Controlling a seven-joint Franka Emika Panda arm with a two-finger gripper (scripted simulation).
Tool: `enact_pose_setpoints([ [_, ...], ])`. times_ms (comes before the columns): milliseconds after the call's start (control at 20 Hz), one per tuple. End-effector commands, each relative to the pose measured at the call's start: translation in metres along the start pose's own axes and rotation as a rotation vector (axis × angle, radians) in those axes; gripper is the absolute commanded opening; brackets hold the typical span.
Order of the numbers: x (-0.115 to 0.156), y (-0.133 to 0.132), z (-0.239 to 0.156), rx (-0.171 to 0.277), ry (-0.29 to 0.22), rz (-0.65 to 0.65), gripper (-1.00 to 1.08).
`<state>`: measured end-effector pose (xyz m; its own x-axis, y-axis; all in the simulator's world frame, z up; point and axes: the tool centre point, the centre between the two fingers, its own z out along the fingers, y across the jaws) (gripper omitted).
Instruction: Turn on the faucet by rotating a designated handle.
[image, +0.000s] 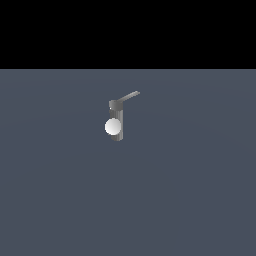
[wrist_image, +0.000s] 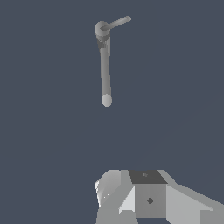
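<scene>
The faucet (image: 119, 131) is a small dark grey upright post on the flat floor, with a long round-ended spout sticking out of its front. The handle (image: 129, 96), a thin grey lever, juts from the top cap toward the exterior view's right and slightly away. In the wrist view the faucet (wrist_image: 104, 65) appears from above, its handle (wrist_image: 117, 22) angling off the cap. My gripper (wrist_image: 131, 186) shows only as grey and white blocks at that picture's edge, well apart from the faucet and touching nothing. The gap between its jaws is not readable. The arm is out of the exterior view.
A plain blue-grey floor (image: 190, 190) spreads around the faucet on all sides. A black band fills the background above the floor's far edge. No other objects show.
</scene>
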<state>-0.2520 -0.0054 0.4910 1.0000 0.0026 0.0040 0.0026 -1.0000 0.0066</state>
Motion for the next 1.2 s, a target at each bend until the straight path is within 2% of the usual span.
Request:
enact_pose_setpoints([
  [0, 0.0, 0.0, 0.0, 0.0, 0.0, 0.0, -1.0],
  [500, 0.003, 0.004, -0.012, 0.031, 0.035, -0.025, -1.0],
  [850, 0.007, 0.004, -0.012, 0.032, 0.033, -0.012, -1.0],
  [1150, 0.024, 0.004, -0.01, 0.042, 0.029, 0.042, -1.0],
])
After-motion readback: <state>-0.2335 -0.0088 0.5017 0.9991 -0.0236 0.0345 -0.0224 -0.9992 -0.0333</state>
